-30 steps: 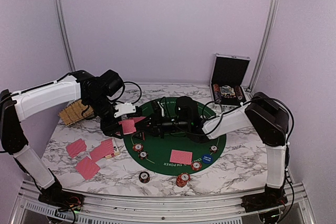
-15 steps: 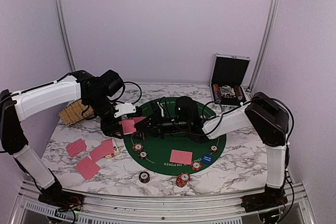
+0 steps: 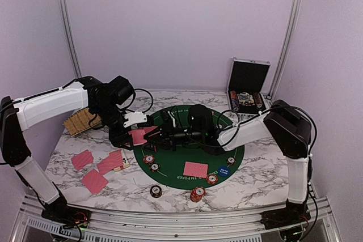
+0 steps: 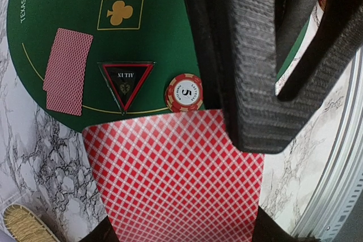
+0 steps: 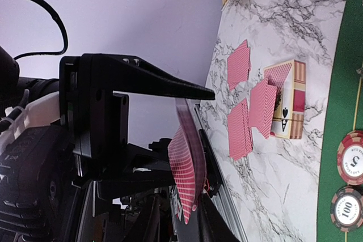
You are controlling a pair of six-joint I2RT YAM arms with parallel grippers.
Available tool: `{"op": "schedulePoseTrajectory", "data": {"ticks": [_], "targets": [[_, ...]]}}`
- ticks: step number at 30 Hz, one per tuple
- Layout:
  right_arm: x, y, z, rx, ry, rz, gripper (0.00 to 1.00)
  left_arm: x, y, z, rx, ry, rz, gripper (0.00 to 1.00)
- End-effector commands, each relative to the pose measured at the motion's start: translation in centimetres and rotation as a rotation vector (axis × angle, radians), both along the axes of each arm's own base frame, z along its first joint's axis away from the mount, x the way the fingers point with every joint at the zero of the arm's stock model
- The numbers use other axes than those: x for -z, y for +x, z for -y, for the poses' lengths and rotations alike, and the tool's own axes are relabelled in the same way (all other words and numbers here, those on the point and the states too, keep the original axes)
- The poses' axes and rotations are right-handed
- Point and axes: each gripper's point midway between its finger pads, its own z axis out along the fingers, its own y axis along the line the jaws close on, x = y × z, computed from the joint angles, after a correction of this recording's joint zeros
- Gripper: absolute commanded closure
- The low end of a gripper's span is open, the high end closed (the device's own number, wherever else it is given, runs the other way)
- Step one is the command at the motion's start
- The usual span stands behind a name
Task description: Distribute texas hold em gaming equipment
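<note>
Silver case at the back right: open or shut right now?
Open. The case has its lid raised, black lining facing the camera, and chips show in its lower half.

Several cards [image 3: 94,181] are lying left of the mat [image 3: 173,158]; the case [image 3: 249,77] is standing behind it, rightwards.

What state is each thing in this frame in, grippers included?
left gripper: shut on the held cards
held cards: gripped, red backs showing
right gripper: mostly shut, fingers at the held cards' edge
table cards: lying face down
silver case: open, lid upright
</note>
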Motion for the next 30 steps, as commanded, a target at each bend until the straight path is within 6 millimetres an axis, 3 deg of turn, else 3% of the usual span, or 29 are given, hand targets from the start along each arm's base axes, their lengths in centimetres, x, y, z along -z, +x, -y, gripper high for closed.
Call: {"op": "schedulePoseTrajectory", "data": {"ticks": [1, 7, 14, 30], "targets": [[-1.4, -0.2, -1.0, -0.023, 0.036, 0.032, 0.79, 0.4, -0.4, -0.5, -0.008, 0.029, -0.031, 0.37], [-1.1, -0.2, -1.1, -0.022, 0.028, 0.020, 0.92, 0.5, -0.5, -0.5, -0.009, 0.029, -0.035, 0.37], [-0.9, 0.1, -1.2, -0.022, 0.022, 0.008, 1.00, 0.4, -0.5, -0.6, -0.008, 0.028, -0.031, 0.37], [-2.3, 2.2, 2.8, 0.061, 0.031, 0.039, 1.00, 0.3, -0.5, -0.8, -0.010, 0.035, -0.024, 0.37]]}}
